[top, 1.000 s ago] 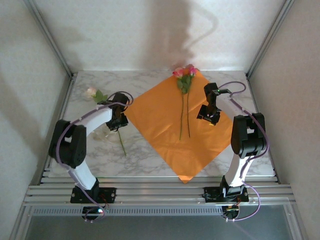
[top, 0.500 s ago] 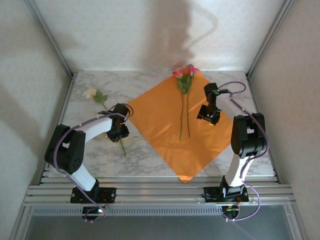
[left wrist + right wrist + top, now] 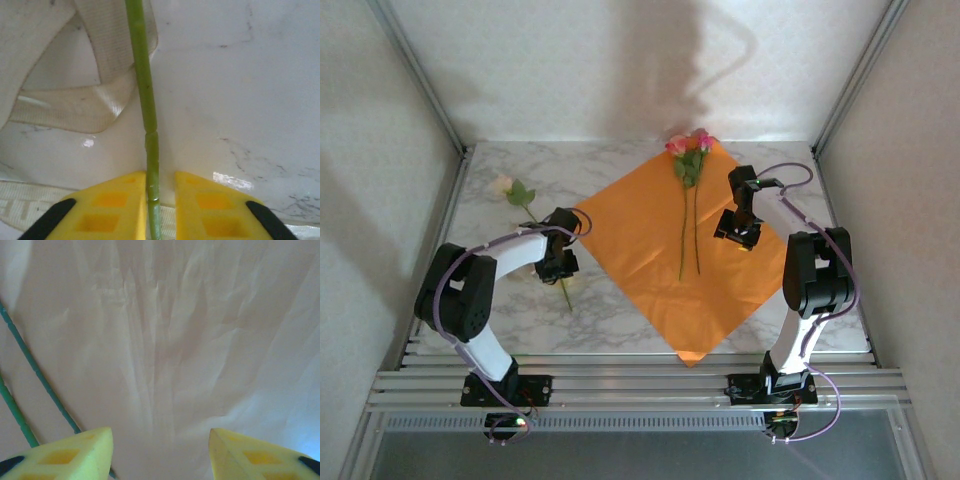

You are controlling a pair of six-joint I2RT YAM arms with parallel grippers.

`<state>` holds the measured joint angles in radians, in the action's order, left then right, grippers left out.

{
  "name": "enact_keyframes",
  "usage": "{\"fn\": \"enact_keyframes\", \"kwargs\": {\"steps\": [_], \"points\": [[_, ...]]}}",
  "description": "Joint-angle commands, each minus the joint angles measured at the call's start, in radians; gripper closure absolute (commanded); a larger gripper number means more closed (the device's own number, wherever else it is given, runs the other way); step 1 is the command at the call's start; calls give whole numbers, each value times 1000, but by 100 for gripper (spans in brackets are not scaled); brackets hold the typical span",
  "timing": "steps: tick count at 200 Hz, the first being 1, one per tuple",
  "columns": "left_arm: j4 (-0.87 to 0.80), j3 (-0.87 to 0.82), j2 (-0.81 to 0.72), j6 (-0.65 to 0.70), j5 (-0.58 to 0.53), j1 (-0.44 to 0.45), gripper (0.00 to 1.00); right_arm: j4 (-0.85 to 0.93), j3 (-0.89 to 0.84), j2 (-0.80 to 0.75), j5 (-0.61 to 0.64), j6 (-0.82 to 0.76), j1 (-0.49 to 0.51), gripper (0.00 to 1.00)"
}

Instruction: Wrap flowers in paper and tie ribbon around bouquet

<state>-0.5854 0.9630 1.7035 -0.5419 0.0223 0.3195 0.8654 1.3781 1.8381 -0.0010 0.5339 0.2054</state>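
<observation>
Left hand (image 3: 558,262) is low on the counter (image 3: 600,310), its yellow fingers (image 3: 107,200) drawn narrow on either side of the cream rose's stem (image 3: 147,100). A sliver of gap shows on one side, so I can't tell whether it truly pinches yet. The cream rose (image 3: 501,184) lies off the paper (image 3: 650,260), well left of the other flowers (image 3: 688,146), whose heads sit at the sheet's far corner. To do this well, I'd say squeeze squarely on that thin stem and lift straight, because the ribbon (image 3: 100,100) loops right against it and could snag or come along. Then carry it over beside the two stems already laid down. Right hand (image 3: 738,232) hovers over the orange sheet, about half open and holding nothing, near those stems and possibly in the drop-off path.
</observation>
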Motion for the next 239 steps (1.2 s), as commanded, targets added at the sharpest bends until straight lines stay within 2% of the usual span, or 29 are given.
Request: {"fn": "enact_keyframes", "kwargs": {"steps": [1,24,60,85,117,136,143,163,178,195,214,239], "points": [[112,-14,73,75,-84,-8,90,27,-9,-40,1,-11,10,47],[86,1,44,96,-108,2,100,26,-14,-43,1,-10,11,47],[-62,105,-15,46,-251,58,100,23,-16,-53,11,-5,14,47],[-159,223,-54,-5,-333,129,100,12,-19,-84,45,2,16,47],[-235,395,-51,-39,-363,200,100,14,-11,-108,89,5,15,48],[-221,488,-30,-4,-350,244,100,17,-4,-113,103,8,13,48],[-202,523,-18,23,-332,263,100,20,-4,-116,113,11,12,48],[-84,594,32,105,-178,323,100,17,-23,-142,134,32,-17,48],[24,636,95,105,-27,370,100,18,-43,-169,145,47,-53,48],[175,666,178,77,94,419,100,15,-58,-184,137,54,-95,48],[306,720,294,46,170,455,100,22,-55,-166,102,58,-136,48],[386,846,457,0,230,483,100,24,-53,-150,80,61,-162,48]]}}
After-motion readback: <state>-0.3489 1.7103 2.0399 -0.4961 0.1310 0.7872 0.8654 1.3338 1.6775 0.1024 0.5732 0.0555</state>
